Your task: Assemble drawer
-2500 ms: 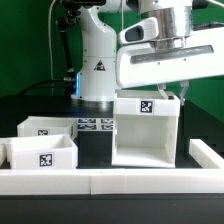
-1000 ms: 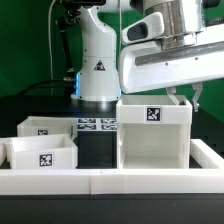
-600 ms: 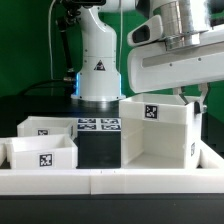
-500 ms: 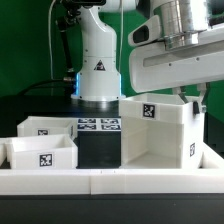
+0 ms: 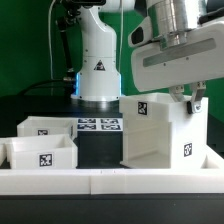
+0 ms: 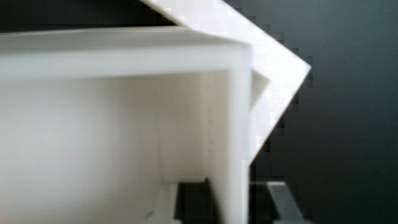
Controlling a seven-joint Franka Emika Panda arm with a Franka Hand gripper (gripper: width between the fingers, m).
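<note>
The claw [image 5: 190, 97] is clamped on the upper wall of the box shell [image 5: 158, 135], which sits skewed on the desk [image 5: 100, 150]. The rear tray [image 5: 45, 128] and front tray [image 5: 40, 153] lie apart from the shell, on the exterior view's left. Neither is inserted, so both insertions appear outstanding.

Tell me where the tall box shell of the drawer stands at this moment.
The box shell stands on the exterior view's right, just behind the border wall, with the hand at its top edge and the front tray to its left.
</note>
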